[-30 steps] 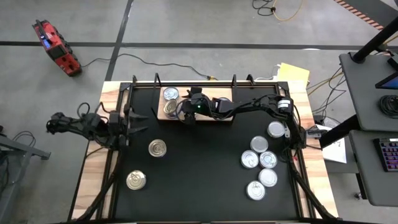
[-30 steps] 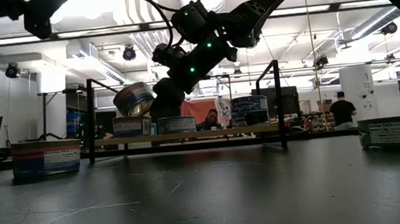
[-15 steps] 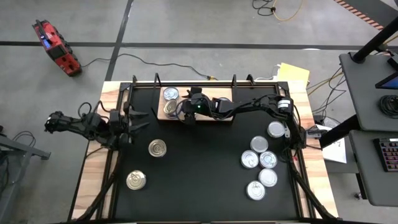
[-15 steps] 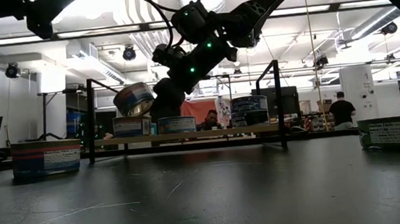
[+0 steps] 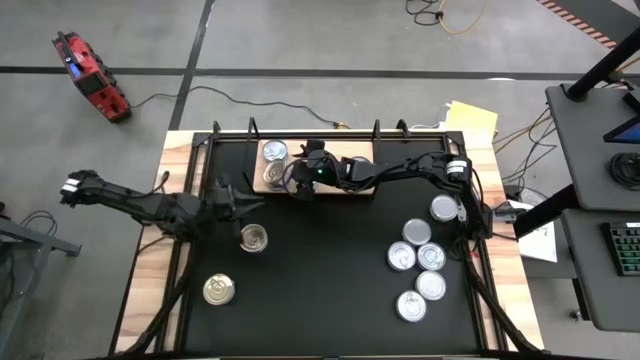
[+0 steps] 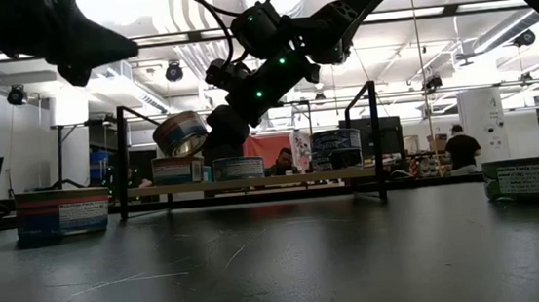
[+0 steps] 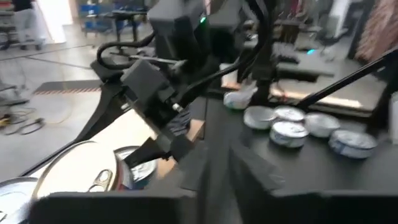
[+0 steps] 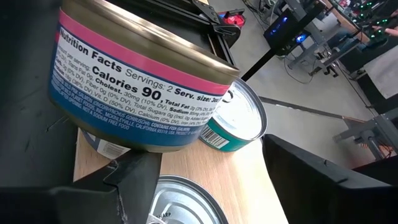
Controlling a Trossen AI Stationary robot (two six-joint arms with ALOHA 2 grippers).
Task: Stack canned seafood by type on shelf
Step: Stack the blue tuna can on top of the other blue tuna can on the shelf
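Observation:
The shelf [image 5: 340, 158] is a light wooden board at the table's far edge. Two silver-topped cans [image 5: 274, 151] stand on its left end, and another can [image 6: 336, 148] stands farther right. My right gripper [image 5: 290, 185] reaches in from the right and is open beside a blue-and-pink-labelled can [image 8: 143, 81] above the shelf's cans [image 6: 177, 169]. My left gripper [image 5: 240, 203] hovers just beyond a gold-topped can [image 5: 253, 237] on the black table, its fingers [image 7: 205, 168] close together and touching nothing. The labelled can [image 6: 182, 132] leans against a finger of my right gripper, which comes nearly level from the table's right. The can and the gripper's own body hide where the finger meets it. The can is tilted and resting on a can below it.
A second gold-topped can [image 5: 219, 290] sits near the front left. Several silver-topped cans [image 5: 420, 258] cluster at the right. Black upright posts [image 6: 121, 164] frame the shelf. The middle of the black table [image 5: 320, 280] is bare.
My left arm has swung out from the table's left edge toward the right and a little down, so that its gripper now hangs beside the gold-topped can. The right arm and the tilted can have kept still.

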